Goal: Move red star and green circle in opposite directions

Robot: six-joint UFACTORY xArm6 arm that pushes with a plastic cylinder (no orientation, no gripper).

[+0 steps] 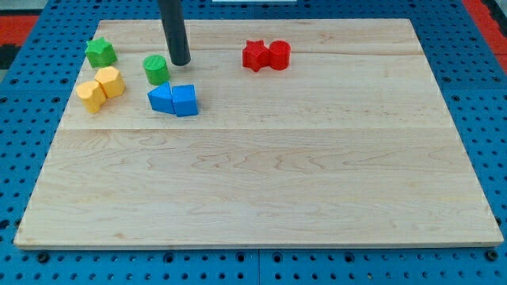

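Observation:
The red star [254,55] lies near the view's top centre, touching a red round block [279,54] on its right. The green circle [156,70] sits at the upper left. My tip [181,62] rests on the board just right of the green circle, a small gap from it, and well left of the red star.
A green star [101,52] lies at the far upper left. Two yellow blocks [101,87] sit below it. Two blue blocks [173,100] lie just below the green circle. The wooden board [261,182] rests on a blue pegboard.

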